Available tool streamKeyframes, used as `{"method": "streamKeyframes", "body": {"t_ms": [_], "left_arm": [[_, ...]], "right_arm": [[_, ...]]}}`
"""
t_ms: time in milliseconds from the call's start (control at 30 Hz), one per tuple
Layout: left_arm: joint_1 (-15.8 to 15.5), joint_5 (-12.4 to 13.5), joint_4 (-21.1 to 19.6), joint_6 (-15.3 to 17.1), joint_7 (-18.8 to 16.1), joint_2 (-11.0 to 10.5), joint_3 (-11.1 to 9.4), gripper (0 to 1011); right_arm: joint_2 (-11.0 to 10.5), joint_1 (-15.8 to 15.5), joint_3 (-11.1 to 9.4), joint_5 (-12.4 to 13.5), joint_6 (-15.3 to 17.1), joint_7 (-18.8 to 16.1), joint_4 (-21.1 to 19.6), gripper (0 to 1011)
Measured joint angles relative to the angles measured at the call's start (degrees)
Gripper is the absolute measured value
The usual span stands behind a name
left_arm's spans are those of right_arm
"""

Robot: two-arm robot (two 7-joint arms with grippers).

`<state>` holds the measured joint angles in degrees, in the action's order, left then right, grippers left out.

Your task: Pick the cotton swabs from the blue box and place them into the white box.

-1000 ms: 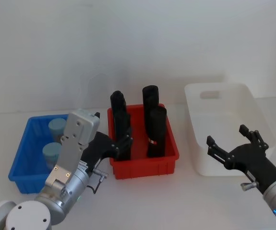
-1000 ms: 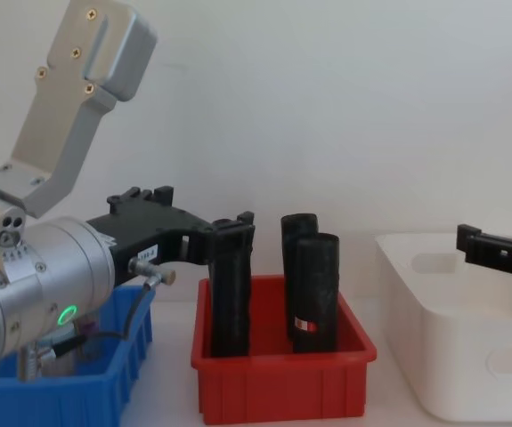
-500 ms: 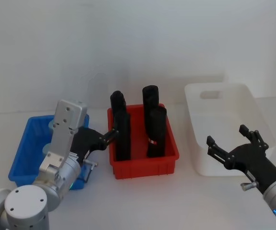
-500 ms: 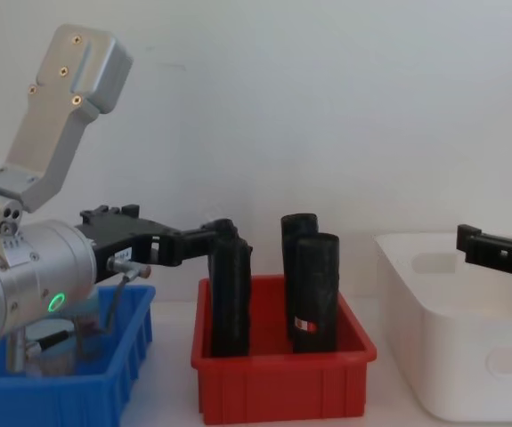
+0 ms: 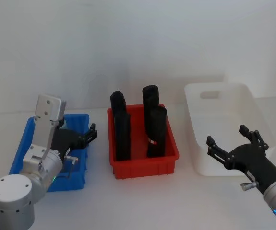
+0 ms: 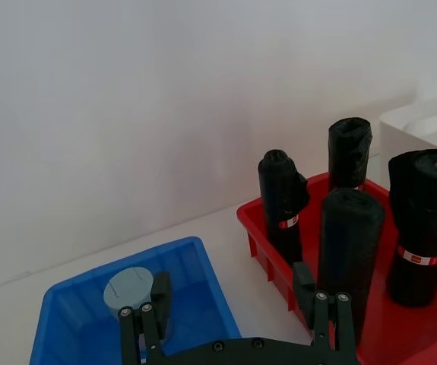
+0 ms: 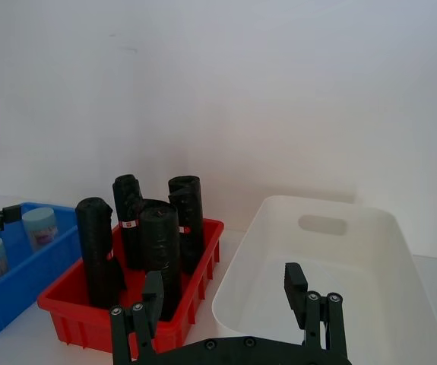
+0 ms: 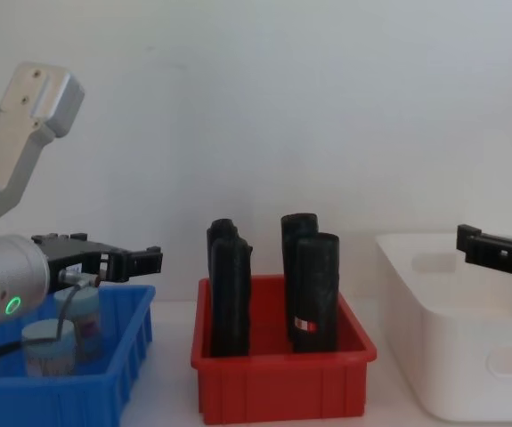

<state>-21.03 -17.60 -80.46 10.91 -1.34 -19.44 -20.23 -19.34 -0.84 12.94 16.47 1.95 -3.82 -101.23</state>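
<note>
Your left gripper [image 5: 90,133] spread wide over the blue box's [image 5: 78,116] right edge, cotton swabs [image 8: 46,349] down inside, not touching — right gripper [image 5: 226,135] splayed by the white box [image 5: 215,86].

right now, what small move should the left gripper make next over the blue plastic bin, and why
Probably shift the open left gripper toward the robot's left, then lower it. It hovers over the right rim of the shallow blue plastic box, so the clear, pale-blue-lidded cotton swab jar sits by one finger, not between them. The open right gripper hangs by the large white plastic box.
</note>
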Motion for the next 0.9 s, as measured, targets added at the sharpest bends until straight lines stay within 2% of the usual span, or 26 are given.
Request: {"method": "streamKeyframes", "body": {"t_ms": [500,900], "left_arm": [[0.4,-1.6,2.0,4.6,-0.3,-1.9,2.7,1004],[0.9,-2.2,3.3,6.0,-0.3,-2.7,3.8,1004]], "right_arm": [[0.0,0.0,0.0,0.0,0.0,0.0,0.0,1002],[0.0,0.0,0.0,0.0,0.0,0.0,0.0,1002]]}}
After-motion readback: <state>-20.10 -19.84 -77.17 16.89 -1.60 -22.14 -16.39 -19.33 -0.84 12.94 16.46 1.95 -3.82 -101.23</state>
